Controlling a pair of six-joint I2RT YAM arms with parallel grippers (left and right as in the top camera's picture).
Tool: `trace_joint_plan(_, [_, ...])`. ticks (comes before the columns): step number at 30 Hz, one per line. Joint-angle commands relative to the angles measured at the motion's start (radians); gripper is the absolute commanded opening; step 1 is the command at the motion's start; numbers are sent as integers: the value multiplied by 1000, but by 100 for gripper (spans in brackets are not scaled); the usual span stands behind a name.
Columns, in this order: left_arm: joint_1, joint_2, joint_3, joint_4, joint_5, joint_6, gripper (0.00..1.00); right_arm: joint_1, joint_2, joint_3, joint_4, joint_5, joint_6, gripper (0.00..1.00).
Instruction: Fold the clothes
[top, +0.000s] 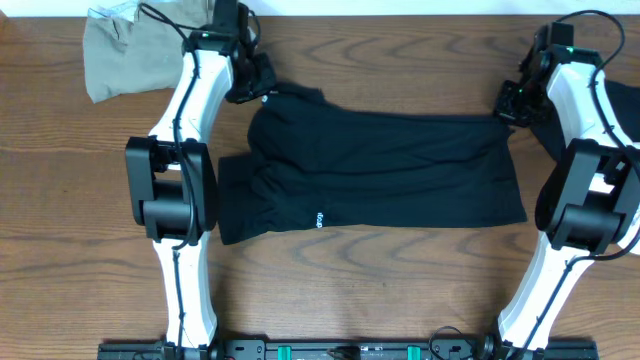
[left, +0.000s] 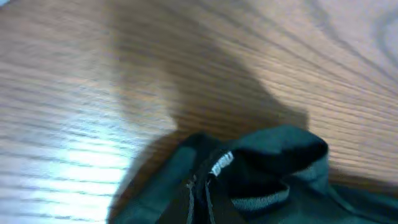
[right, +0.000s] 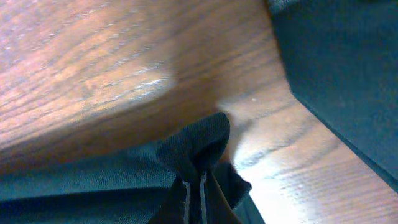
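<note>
The right gripper (right: 194, 186) is clamped on the black garment (top: 380, 170). Its two narrow fingers sit nearly together with a thin fold of cloth pinched between them at the garment's far right corner. The fabric rises into a small rounded peak just above the fingertips. The left gripper (left: 199, 196) is at the far left corner. The left wrist view is blurred, but its jaws appear closed on the cloth too, beside a hemmed edge with a small white tag (left: 222, 163).

The garment is a soft, matte black knit with a fine weave visible up close. It lies spread across the middle of the wooden table (top: 400, 290), long from left to right. The right part lies fairly flat, and the left part is rumpled with shallow creases. A small pale logo (top: 318, 219) shows near its near edge.

The table is brown wood with strong grain and a slight sheen. A crumpled beige garment (top: 120, 55) lies at the far left corner, well apart. Another dark cloth (right: 348, 74) lies at the right edge, near the right gripper.
</note>
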Motion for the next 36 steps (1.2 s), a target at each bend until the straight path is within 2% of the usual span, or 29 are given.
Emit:
trace_joint_plan(1, [27, -32, 10, -16, -2, -13, 6, -27, -50, 23, -5, 20, 34, 1])
trace_joint_plan(13, [54, -34, 10, -146, 43, -20, 6, -29, -103, 23, -79, 20, 49, 1])
trace_joint_plan(22, [56, -106, 10, -250, 43, -19, 6, -29, -104, 23, -168, 7, 48, 1])
trace_joint_plan(29, [55, -134, 10, -401, 43, -9, 6, -29, -104, 23, -262, -37, 33, 1])
trace_joint_plan(36, [55, -134, 4, -486, 43, -7, 6, -29, -104, 23, -343, -36, 26, 1])
